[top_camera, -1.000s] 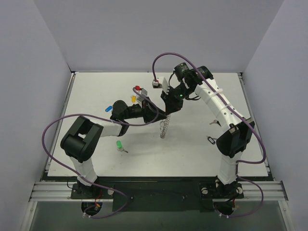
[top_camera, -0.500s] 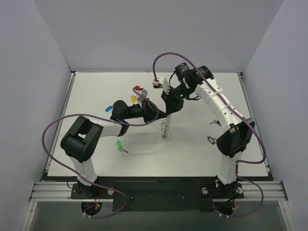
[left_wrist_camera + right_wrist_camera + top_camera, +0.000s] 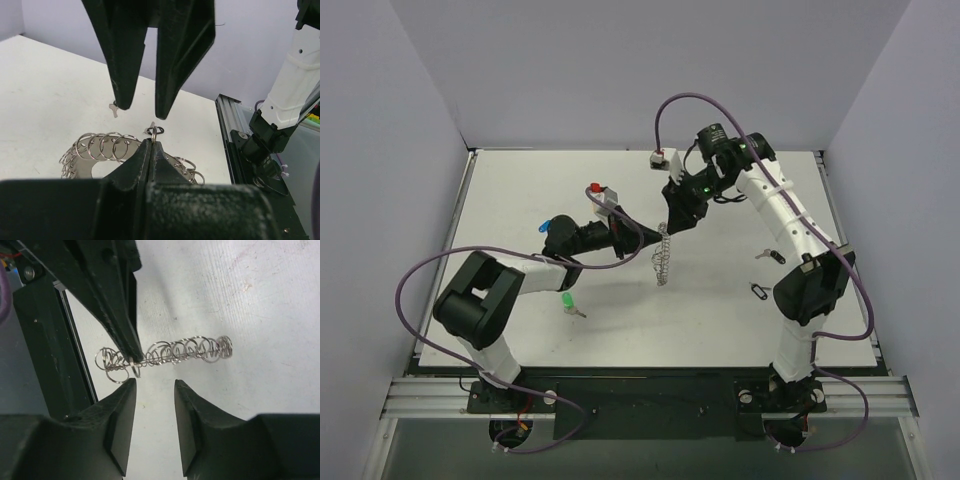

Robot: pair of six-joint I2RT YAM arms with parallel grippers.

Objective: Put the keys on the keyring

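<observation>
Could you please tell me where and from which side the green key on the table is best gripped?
Probably by its green plastic head, coming straight down from above: the green key lies flat on the table, and the head is its broadest part, while the thin silver blade offers little to pinch. The open right gripper is free.

Firmly in left tool (image 3: 151, 147), keyring (image 3: 100, 147).

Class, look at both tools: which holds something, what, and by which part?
The left tool is shut on the keyring, pinching a wire loop at its rim. The right tool is open and holds nothing.
</observation>
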